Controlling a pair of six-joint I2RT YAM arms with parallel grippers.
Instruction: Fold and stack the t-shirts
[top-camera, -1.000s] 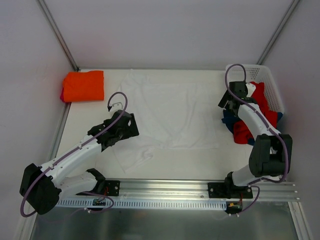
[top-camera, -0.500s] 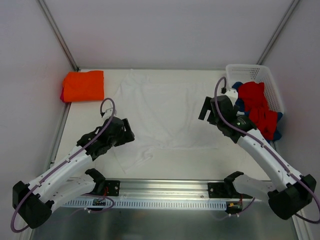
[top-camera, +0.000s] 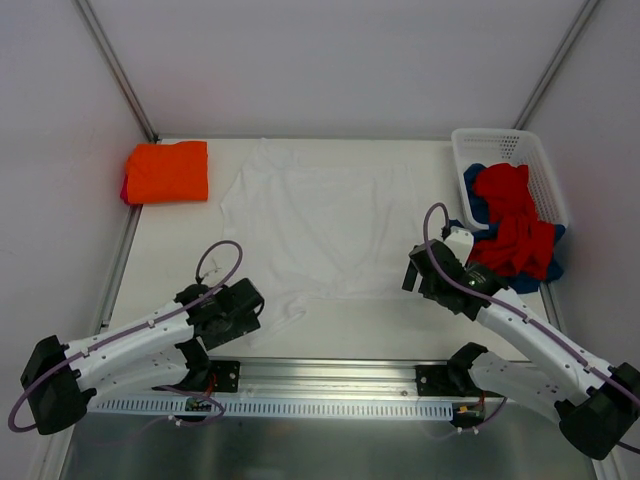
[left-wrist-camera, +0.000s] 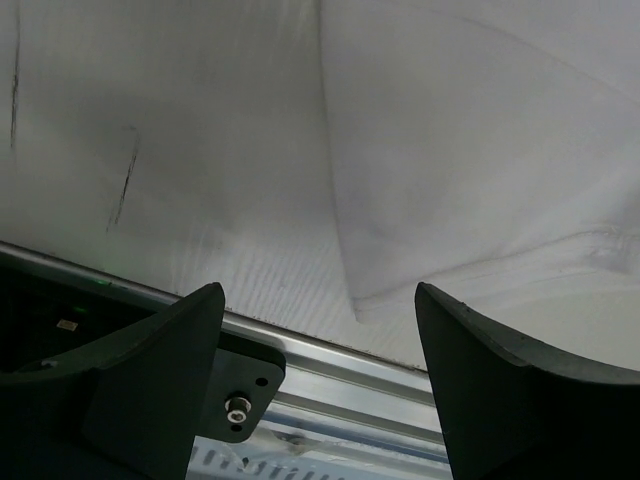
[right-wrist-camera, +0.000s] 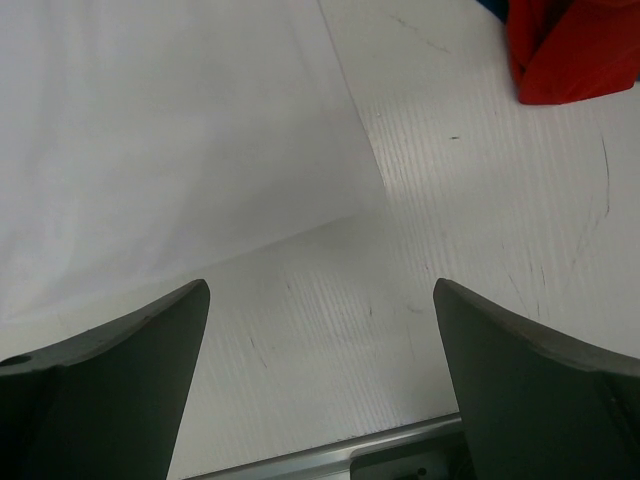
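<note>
A white t-shirt (top-camera: 320, 215) lies spread flat in the middle of the table. A folded orange t-shirt (top-camera: 167, 172) sits at the far left corner. Red (top-camera: 512, 228) and blue (top-camera: 474, 198) t-shirts spill from the basket. My left gripper (top-camera: 243, 303) hovers open by the white shirt's near left hem; in the left wrist view the hem corner (left-wrist-camera: 470, 180) lies ahead of the gripper (left-wrist-camera: 320, 345), nothing between its fingers (left-wrist-camera: 165, 365). My right gripper (top-camera: 424, 272) is open beside the near right hem corner (right-wrist-camera: 170, 150), with bare table between the fingers (right-wrist-camera: 540, 380) of the gripper (right-wrist-camera: 320, 335).
A white perforated basket (top-camera: 497, 143) stands at the far right, with the red cloth (right-wrist-camera: 570, 50) hanging over its near side. An aluminium rail (top-camera: 330, 375) runs along the table's near edge, and it shows just under the left gripper as the rail (left-wrist-camera: 330, 375).
Both arms drew back toward the near edge. The right arm swung from the basket to the white shirt's near right corner. The left gripper moved to the near left hem and narrowed slightly.
</note>
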